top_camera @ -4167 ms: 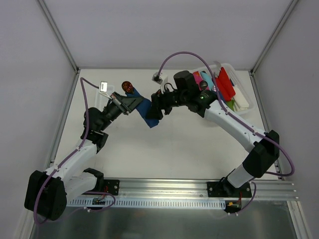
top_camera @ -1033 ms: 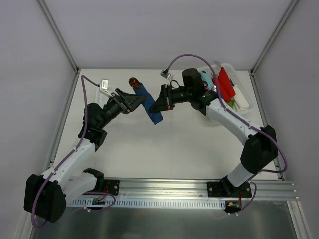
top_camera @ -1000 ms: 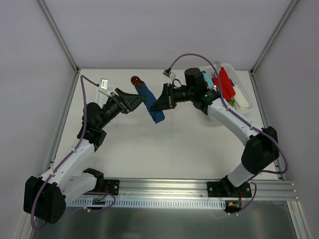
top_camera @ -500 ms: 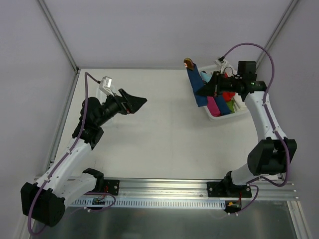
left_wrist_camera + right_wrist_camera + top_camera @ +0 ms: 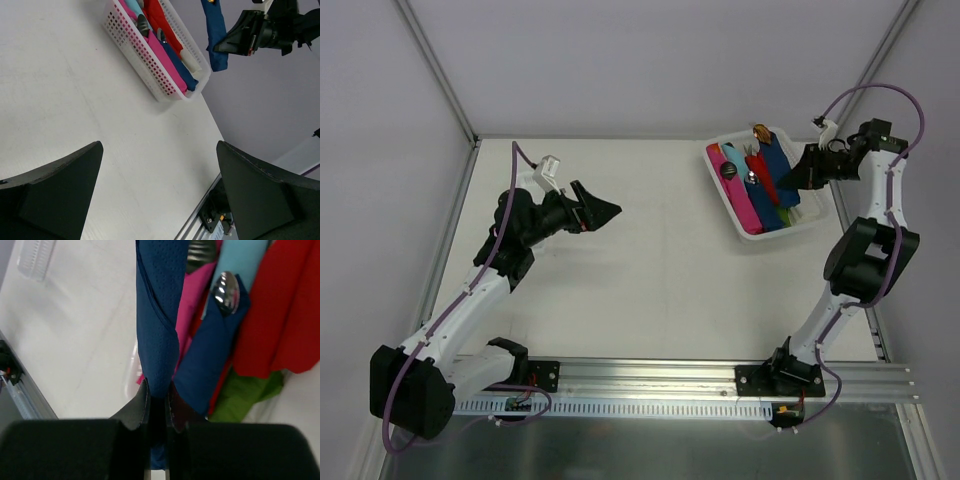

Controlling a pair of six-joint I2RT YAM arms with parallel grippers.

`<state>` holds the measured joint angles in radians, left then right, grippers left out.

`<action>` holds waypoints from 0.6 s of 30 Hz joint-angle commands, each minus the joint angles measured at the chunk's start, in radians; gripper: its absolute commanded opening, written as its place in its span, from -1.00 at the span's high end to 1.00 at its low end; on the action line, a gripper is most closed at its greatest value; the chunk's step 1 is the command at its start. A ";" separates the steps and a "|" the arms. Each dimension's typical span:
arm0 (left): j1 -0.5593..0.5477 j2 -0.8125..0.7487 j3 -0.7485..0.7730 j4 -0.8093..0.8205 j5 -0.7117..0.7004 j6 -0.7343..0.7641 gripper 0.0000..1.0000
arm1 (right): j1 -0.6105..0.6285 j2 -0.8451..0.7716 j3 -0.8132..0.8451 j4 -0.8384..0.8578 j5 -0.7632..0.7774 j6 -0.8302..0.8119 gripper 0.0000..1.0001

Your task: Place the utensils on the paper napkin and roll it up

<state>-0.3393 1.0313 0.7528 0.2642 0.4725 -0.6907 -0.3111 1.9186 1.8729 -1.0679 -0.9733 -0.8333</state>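
White-shelled, black-jointed left arm (image 5: 470, 298) and right arm (image 5: 817, 322) are carrying purple cables (image 5: 875, 87); left gripper (image 5: 159, 147) is showing black wedge fingers (image 5: 55, 190).

The paper napkin (image 5: 156, 315) is dark navy blue with a fine dotted texture. It is rolled into a narrow tube. The fingers (image 5: 136, 410) of the right gripper (image 5: 158, 396) pinch it at one end, and it hangs in the air above the white basket (image 5: 724, 196). The utensils are wrapped inside; only a small copper head (image 5: 758, 129) shows at the free end.
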 commanded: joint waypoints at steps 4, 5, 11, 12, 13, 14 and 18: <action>-0.003 0.004 -0.015 0.053 0.023 0.030 -0.97 | -0.034 0.120 0.150 -0.052 -0.001 -0.141 1.00; -0.003 0.009 -0.015 0.055 0.023 0.030 -0.97 | -0.034 0.140 0.169 -0.053 0.004 -0.142 1.00; -0.003 0.029 -0.013 0.063 0.018 0.030 -0.97 | -0.040 0.261 0.255 -0.052 0.010 -0.128 1.00; -0.003 0.030 -0.015 0.064 0.018 0.030 -0.98 | -0.040 0.272 0.255 -0.052 0.008 -0.127 1.00; -0.003 0.033 -0.018 0.066 0.017 0.030 -0.97 | -0.042 0.281 0.255 -0.052 0.007 -0.125 1.00; -0.003 0.036 -0.020 0.067 0.017 0.026 -0.97 | -0.043 0.301 0.255 -0.052 0.004 -0.122 1.00; -0.003 0.047 -0.026 0.073 0.015 0.020 -0.98 | -0.048 0.338 0.250 -0.053 -0.016 -0.107 1.00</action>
<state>-0.3393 1.0714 0.7368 0.2813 0.4721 -0.6872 -0.3477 2.2440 2.0876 -1.1015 -0.9474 -0.9329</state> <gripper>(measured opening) 0.987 0.075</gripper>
